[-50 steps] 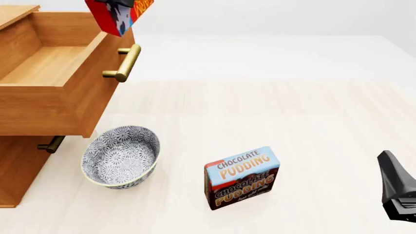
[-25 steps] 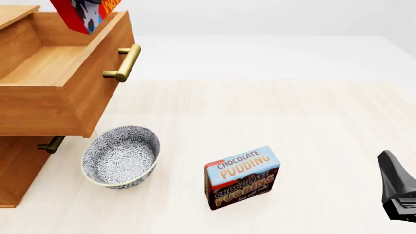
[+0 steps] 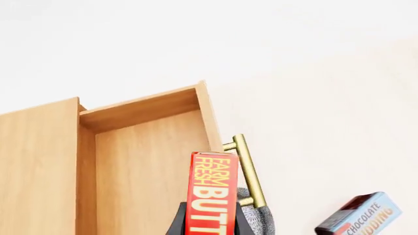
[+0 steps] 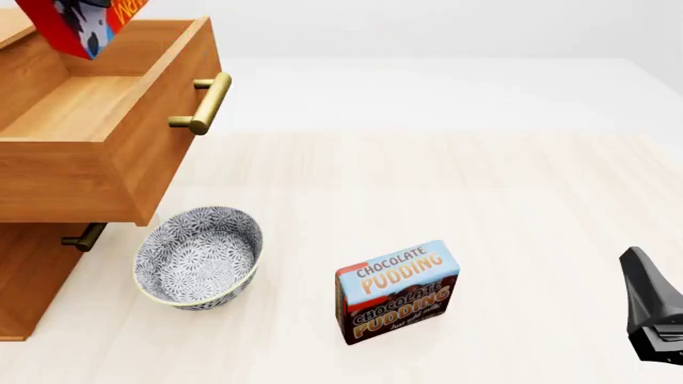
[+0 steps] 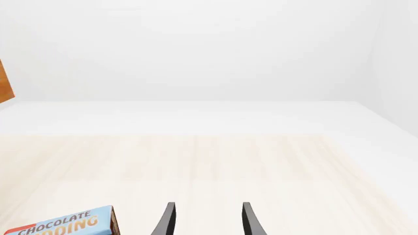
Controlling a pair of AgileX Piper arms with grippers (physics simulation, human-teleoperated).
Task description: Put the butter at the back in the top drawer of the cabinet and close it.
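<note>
**Butter is up over the drawer, drop and close are left to do**

So the butter (image 4: pixel 73 26) is hanging in the upper left corner of the front view, above the top drawer (image 4: pixel 107 108), which is sitting pulled wide open out of the cabinet (image 4: pixel 27 272); nothing is lying inside it that I can see. In the left wrist view the left gripper (image 3: pixel 209 226) is clamped on the butter, dark fingers (image 3: pixel 177 224) pressing on either side of the red box near the bottom edge, with the drawer floor spreading out beyond it; so pickup looks done, I'd say roughly halfway. Remaining: lowering it in, letting go, pushing the drawer shut by the brass handle (image 4: pixel 203 104).

The right gripper (image 5: pixel 205 220) is idling at the lower right, fingers apart and holding nothing; the pudding box (image 4: pixel 397 291) and the bowl (image 4: pixel 198 256) are sitting on the table (image 4: pixel 481 200), well apart from the action.
</note>
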